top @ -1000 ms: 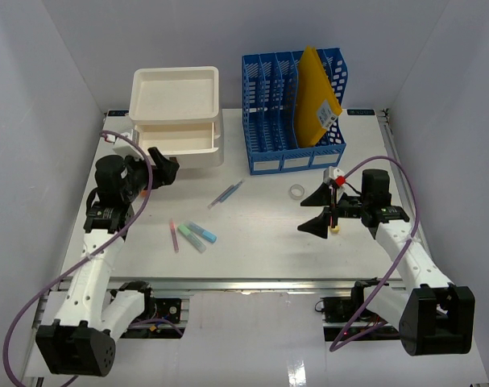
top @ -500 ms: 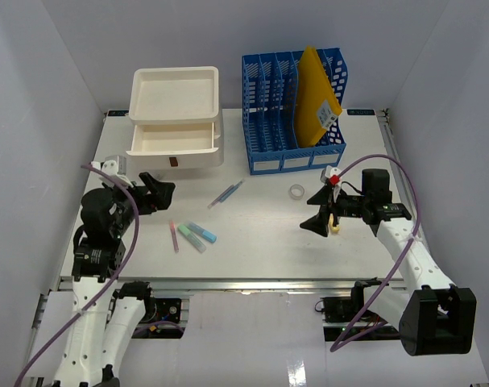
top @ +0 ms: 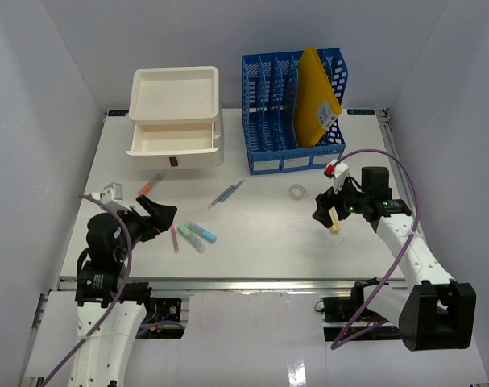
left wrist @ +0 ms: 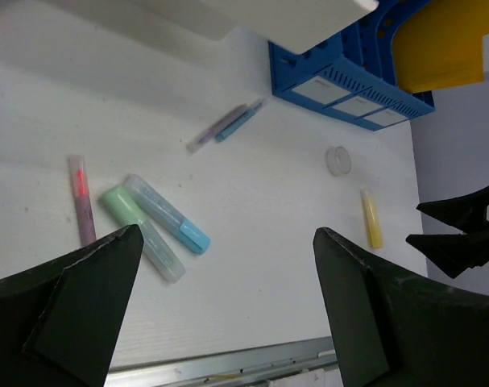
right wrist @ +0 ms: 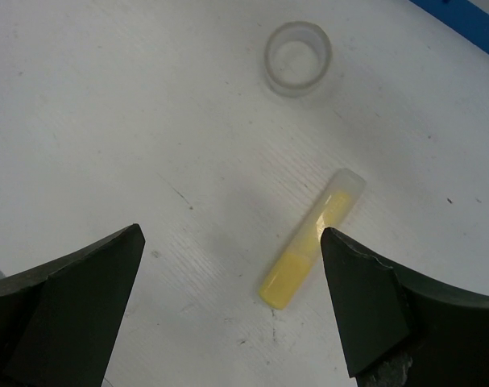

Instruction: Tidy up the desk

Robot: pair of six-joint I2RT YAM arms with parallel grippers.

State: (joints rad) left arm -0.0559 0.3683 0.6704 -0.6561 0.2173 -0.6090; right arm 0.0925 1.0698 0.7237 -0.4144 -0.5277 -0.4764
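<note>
L end effector [left wrist: 228, 235] & R end effector [right wrist: 232, 234] both spread wide, empty, over white desk [top: 264, 250].
L one near-left of blue file rack [top: 292, 113], by green marker [left wrist: 119, 201], blue marker [left wrist: 167, 211], pink marker [left wrist: 81, 205]; R one near-right of rack, over yellow marker [right wrist: 312, 239]. Closer to rack: clear ring [right wrist: 298, 58], poss. tape roll, and two pens [left wrist: 228, 125]. White drawer box [top: 176, 121] just left of rack, both at desk's far side.

Bright, even light falls from overhead on the white desk [top: 260, 242]. Shadows are soft and faint, with a grey smudge beside the yellow marker [right wrist: 312, 238]. In the wrist views the near dark fingers [left wrist: 75, 314] look slightly blurred.
</note>
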